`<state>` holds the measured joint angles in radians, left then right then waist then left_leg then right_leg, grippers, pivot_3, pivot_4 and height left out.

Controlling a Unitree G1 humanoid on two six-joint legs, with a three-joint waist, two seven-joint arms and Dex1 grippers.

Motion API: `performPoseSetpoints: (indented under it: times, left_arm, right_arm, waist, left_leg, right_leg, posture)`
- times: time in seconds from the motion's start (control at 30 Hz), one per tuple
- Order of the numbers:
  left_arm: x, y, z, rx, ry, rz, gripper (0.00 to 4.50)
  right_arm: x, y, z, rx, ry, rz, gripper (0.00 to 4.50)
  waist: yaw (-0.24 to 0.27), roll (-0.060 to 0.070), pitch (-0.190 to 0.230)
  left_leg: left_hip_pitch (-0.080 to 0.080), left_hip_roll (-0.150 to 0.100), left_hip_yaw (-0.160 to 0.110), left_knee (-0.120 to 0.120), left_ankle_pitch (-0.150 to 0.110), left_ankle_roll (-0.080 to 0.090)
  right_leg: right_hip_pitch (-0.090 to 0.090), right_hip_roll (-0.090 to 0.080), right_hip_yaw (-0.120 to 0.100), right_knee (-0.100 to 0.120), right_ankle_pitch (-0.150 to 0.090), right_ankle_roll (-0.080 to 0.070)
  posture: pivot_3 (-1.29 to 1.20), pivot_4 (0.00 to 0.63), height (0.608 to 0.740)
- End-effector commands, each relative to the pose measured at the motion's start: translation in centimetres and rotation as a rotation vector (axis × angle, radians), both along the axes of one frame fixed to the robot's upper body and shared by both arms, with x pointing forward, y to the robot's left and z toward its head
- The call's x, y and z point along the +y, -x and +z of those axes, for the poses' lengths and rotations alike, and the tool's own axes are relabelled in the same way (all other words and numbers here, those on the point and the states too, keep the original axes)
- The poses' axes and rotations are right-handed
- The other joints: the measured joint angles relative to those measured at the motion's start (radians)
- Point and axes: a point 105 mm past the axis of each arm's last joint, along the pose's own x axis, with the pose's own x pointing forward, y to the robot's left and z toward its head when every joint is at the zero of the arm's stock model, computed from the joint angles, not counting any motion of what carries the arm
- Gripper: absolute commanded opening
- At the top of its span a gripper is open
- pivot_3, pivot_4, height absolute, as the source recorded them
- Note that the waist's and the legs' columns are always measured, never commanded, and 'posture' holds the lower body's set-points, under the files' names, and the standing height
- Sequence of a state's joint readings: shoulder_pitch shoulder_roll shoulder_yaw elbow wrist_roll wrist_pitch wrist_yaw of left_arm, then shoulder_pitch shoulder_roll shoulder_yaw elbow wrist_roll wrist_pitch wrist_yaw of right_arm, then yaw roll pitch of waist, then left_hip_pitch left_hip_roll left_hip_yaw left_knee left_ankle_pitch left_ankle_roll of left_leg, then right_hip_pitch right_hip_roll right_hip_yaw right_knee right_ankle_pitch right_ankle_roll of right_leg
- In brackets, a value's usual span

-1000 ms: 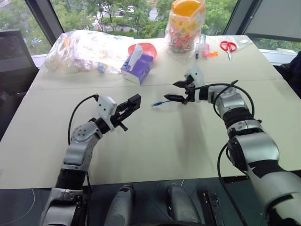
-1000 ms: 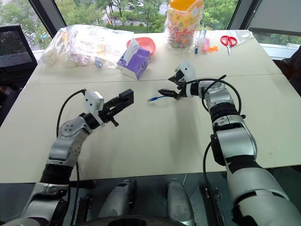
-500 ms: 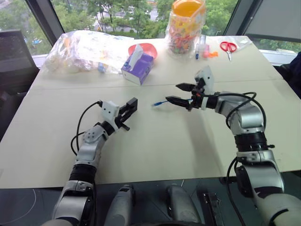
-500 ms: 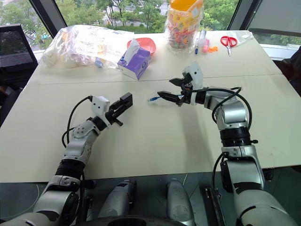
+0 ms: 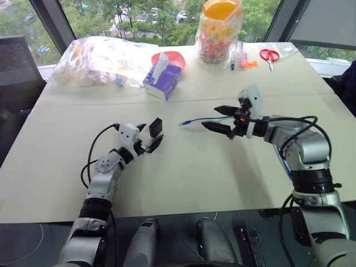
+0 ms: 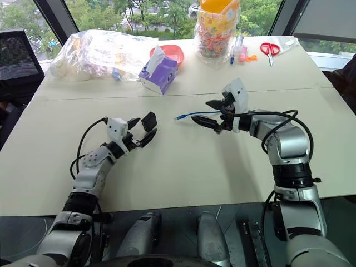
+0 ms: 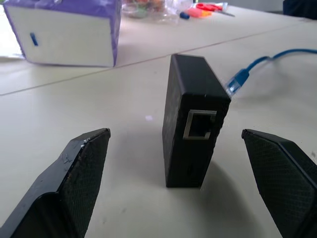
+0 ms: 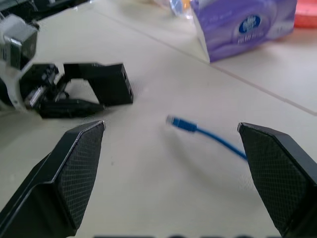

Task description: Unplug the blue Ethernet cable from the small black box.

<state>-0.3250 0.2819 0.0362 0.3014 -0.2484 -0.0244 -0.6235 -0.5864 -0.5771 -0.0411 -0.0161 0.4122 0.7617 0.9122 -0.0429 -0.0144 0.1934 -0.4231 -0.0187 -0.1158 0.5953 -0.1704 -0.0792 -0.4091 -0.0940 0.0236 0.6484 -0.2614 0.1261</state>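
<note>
The black box (image 7: 194, 121) now stands on end on the desk (image 5: 194, 167), mid-desk, freed between the left gripper (image 5: 149, 133) fingers, which a second ago clamped it and now gape wide. The blue cable (image 5: 196, 120) lies unplugged toward the desk's middle, its plug just beyond the box. The right gripper (image 5: 218, 118), jaws wide and empty, has pulled back from the plug.

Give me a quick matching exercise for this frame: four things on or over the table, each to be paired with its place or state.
1. black box
2. blue cable
3. left gripper
4. scissors

a. far right of the table
b. open on both sides of the box
c. standing on edge, port empty
d. lying loose, plug on the table

Pairs: 1-c, 2-d, 3-b, 4-a
</note>
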Motion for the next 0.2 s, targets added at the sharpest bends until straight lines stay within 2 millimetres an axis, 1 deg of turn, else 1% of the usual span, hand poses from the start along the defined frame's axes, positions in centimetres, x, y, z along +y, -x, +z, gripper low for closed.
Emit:
performPoseSetpoints:
  times: [0.03,0.1,0.2]
  left_arm:
    - [2.4,1.2,1.6,-0.022,-0.001,0.048,4.44]
    - [3.4,1.9,1.8,-0.025,-0.041,0.071,4.44]
    - [4.8,3.3,2.5,0.0,-0.028,0.103,4.44]
  right_arm:
    - [-0.5,1.5,0.5,-0.014,0.009,0.037,4.5]
    - [-0.9,1.9,0.1,-0.005,0.021,0.03,4.5]
    - [-1.6,1.7,-0.3,-0.006,0.016,-0.026,4.5]
  waist:
    - [0.0,0.0,0.0]
    - [0.0,0.0,0.0]
    - [0.002,0.0,0.0]
  left_leg:
    - [0.0,0.0,0.0,0.0,0.0,0.0]
    - [0.0,0.0,0.0,0.0,0.0,0.0]
    - [0.0,0.0,0.0,0.0,0.0,0.0]
  right_leg:
    - [0.0,0.0,0.0,0.0,0.0,0.0]
    - [0.0,0.0,0.0,0.0,0.0,0.0]
    - [0.0,0.0,0.0,0.0,-0.002,-0.004]
  posture:
    - [0.0,0.15,0.726]
    - [0.0,0.15,0.726]
    - [0.0,0.15,0.726]
